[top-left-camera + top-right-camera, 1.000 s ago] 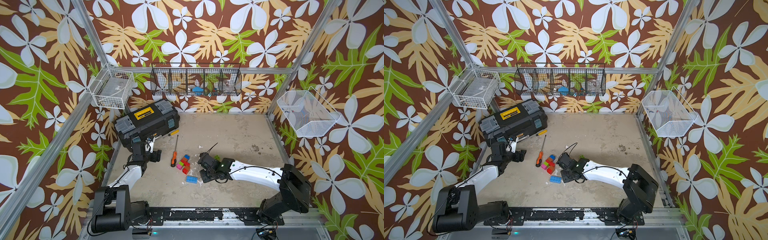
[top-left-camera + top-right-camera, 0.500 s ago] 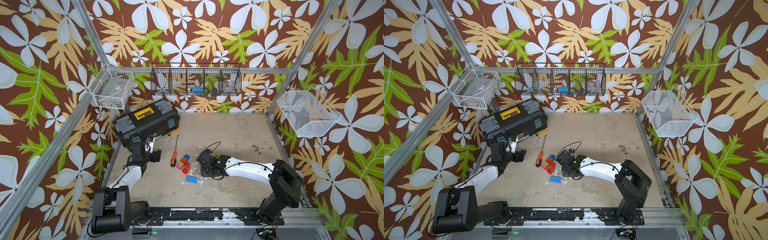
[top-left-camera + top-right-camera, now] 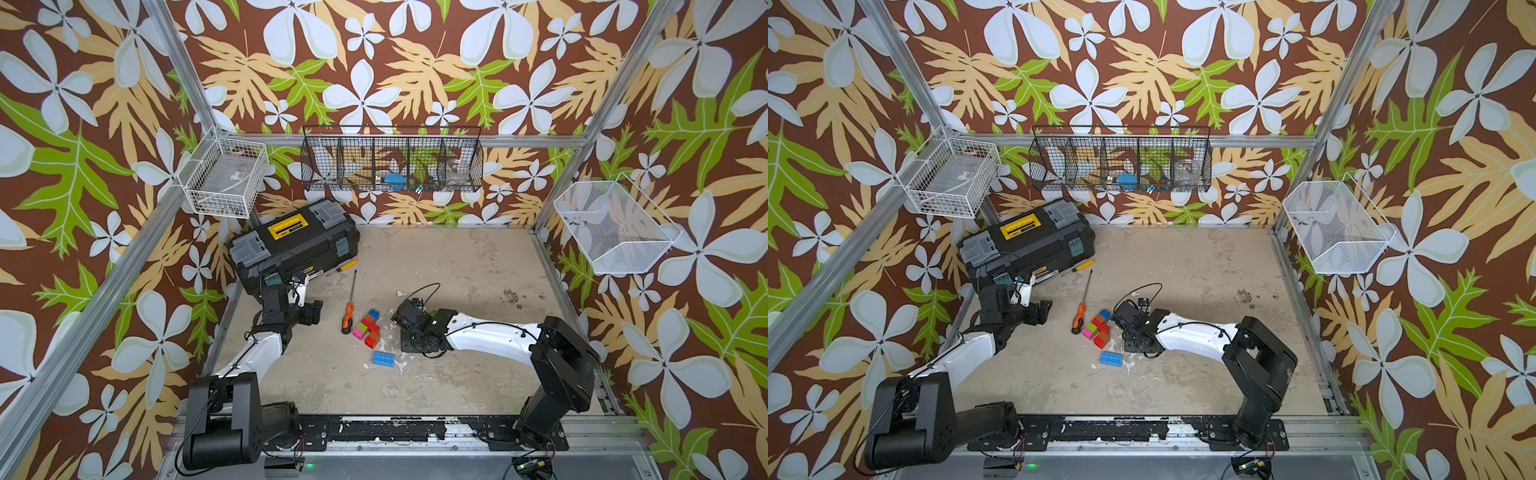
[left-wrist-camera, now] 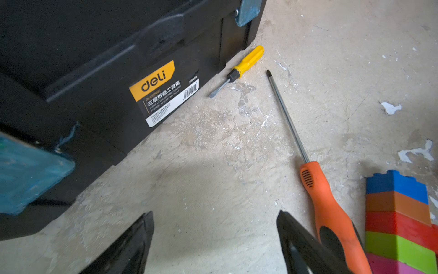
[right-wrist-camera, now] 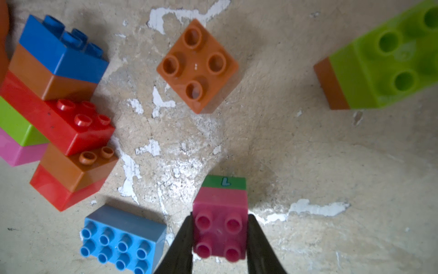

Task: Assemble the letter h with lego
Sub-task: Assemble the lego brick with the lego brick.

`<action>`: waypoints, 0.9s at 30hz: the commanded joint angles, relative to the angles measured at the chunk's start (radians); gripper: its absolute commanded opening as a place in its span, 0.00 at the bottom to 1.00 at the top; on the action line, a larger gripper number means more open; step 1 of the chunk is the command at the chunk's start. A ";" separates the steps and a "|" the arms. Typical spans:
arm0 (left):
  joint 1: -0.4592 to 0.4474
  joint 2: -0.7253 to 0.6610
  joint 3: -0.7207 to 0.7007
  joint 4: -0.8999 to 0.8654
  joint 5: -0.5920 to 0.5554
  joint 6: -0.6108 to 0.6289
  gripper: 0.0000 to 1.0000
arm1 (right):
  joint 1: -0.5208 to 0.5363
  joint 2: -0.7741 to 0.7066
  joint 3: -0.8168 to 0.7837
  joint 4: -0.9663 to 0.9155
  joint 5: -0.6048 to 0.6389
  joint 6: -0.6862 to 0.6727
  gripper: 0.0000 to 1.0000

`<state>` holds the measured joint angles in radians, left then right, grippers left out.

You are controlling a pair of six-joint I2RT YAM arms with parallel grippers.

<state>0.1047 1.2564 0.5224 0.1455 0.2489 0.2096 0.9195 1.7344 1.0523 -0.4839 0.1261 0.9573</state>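
The pink brick (a green one is stuck on it) is clamped by the right gripper, the left gripper is seen spread wide with nothing in it, and the letter h is laid flat on the table beside the orange screwdriver.

– How is the left pincer?
– Jaws spread wide, with the arm stretched out low behind it.
– And the right pincer?
– It's clamped on a pink brick, forearm low, elbow bent behind.
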 commanded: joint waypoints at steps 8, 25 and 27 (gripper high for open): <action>0.012 0.000 0.002 0.009 0.035 -0.013 0.85 | -0.094 0.031 -0.114 -0.065 -0.027 -0.140 0.21; 0.018 -0.002 -0.004 0.011 0.051 -0.013 0.86 | -0.143 -0.161 -0.163 -0.123 -0.002 -0.210 0.52; 0.018 0.001 -0.002 0.012 0.053 -0.014 0.86 | -0.143 -0.183 -0.136 -0.139 0.001 -0.226 0.58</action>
<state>0.1181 1.2564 0.5190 0.1455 0.2909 0.2081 0.7765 1.5730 0.8894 -0.5640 0.1234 0.7544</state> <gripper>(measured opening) 0.855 0.568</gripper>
